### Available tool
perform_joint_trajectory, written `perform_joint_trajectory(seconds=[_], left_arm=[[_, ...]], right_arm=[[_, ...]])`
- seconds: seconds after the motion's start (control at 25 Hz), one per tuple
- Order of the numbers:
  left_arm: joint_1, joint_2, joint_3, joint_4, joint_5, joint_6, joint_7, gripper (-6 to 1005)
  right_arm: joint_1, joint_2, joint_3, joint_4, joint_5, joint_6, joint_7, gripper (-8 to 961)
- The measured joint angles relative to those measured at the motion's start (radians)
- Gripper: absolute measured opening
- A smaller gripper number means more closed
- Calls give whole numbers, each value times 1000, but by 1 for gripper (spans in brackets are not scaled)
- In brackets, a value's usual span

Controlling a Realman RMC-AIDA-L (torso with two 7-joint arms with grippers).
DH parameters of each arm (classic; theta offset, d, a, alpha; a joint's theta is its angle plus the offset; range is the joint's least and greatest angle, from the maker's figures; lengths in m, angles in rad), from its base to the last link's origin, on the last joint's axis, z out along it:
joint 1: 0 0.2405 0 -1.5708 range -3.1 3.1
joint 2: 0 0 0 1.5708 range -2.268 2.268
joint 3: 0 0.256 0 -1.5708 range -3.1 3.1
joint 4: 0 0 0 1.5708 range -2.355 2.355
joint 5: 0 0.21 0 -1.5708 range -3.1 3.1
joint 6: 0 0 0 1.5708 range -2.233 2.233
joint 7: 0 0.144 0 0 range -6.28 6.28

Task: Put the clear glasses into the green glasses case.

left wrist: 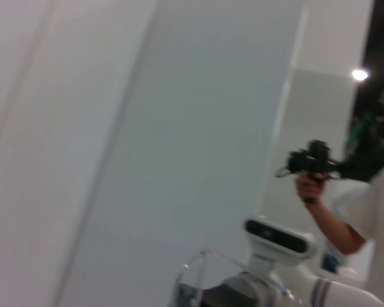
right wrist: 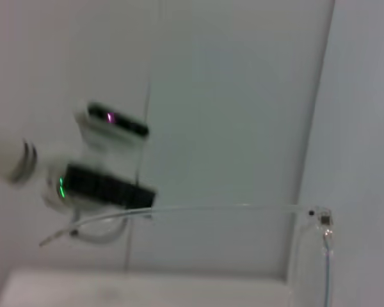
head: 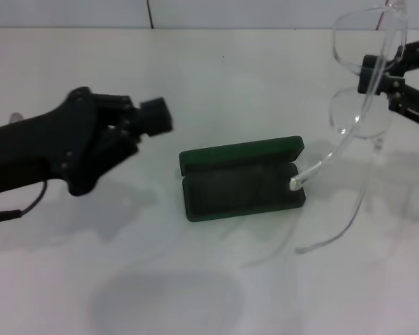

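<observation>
The green glasses case (head: 241,183) lies open in the middle of the table, its lid (head: 241,155) tipped back on the far side. High at the right, my right gripper (head: 381,70) is shut on the frame of the clear glasses (head: 359,115), which hang in the air. Their long arms reach down and left, and one tip (head: 296,183) is at the case's right end. A thin clear arm (right wrist: 230,208) also crosses the right wrist view. My left gripper (head: 152,116) hovers left of the case, above the table.
The white table (head: 216,77) meets a pale wall at the back. A cable (head: 14,209) trails under the left arm. The left wrist view shows a person (left wrist: 345,211) holding a camera and the robot's head (left wrist: 275,236).
</observation>
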Motion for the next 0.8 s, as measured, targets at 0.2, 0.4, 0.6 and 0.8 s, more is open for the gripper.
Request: perform_joint_trajectory(seconds=[0.2, 0.4, 0.6, 0.8], left_arm=[[-19, -8, 52, 38, -31, 1, -9, 32], [-37, -8, 87, 41, -65, 2, -10, 32], [-56, -10, 112, 39, -71, 0, -22, 33], [-77, -10, 131, 32, -71, -8, -22, 33]], right_arm=[[15, 0, -48, 154, 45, -7, -61, 115], [35, 0, -129, 217, 47, 24, -82, 115], [60, 2, -224, 240, 50, 94, -85, 115], [122, 4, -289, 302, 64, 139, -96, 115]])
